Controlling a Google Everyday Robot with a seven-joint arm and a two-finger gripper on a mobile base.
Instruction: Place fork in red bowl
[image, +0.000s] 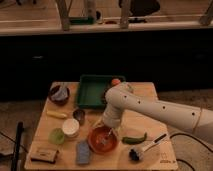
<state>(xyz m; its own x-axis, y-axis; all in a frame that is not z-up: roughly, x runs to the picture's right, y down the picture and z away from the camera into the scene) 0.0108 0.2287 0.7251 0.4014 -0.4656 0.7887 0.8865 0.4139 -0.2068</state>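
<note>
The red bowl sits near the front middle of the wooden table. A slim pale fork lies tilted inside it, its upper end toward my gripper. My gripper hangs at the end of the white arm, just above the bowl's back right rim, close over the fork's upper end. Whether it touches the fork is hard to tell.
A green tray stands behind the bowl. A maroon bowl is at the back left. A white cup, a small metal cup, a banana, a blue sponge, a green pepper and a black dish brush surround the bowl.
</note>
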